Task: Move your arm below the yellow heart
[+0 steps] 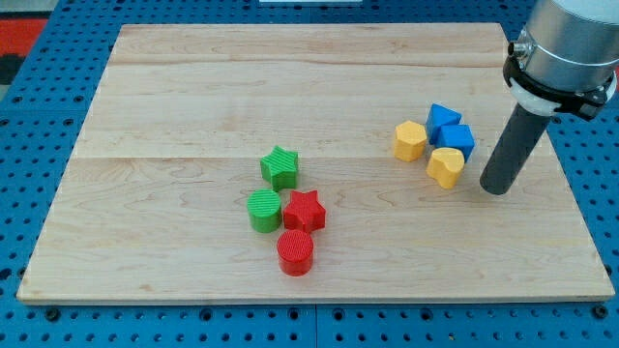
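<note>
Yellow heart [446, 166] is being seen just to the view's left of my tip [494, 190] and slightly above it, close against a blue block [456, 138]. No pincer is being shown, only a rod, so its state cannot be told. The risk, as judged: if the leftward path is being cut too close, the heart is being clipped and shoved into its neighbours.

My board [193, 87] is smooth, pale wood with fine grain. My rod [511, 147] looks dark and matt. The red cylinder [296, 252] has ridged plastic sides.
</note>
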Robot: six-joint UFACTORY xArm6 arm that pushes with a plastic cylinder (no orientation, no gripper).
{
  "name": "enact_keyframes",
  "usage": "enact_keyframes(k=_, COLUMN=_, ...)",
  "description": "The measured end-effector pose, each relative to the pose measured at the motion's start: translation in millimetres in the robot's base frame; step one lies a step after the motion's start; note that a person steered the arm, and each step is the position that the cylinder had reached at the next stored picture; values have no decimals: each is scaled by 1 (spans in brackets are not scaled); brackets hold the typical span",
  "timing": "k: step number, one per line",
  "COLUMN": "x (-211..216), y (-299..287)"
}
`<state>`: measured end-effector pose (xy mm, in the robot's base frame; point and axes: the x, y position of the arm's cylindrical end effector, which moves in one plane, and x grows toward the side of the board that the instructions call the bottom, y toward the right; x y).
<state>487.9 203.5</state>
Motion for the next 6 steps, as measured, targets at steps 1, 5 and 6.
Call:
enact_keyframes(k=1, x=0, y=0)
enact_keyframes(k=5, x=7, y=-14)
enact_keyframes(k=6, x=59, y=-18)
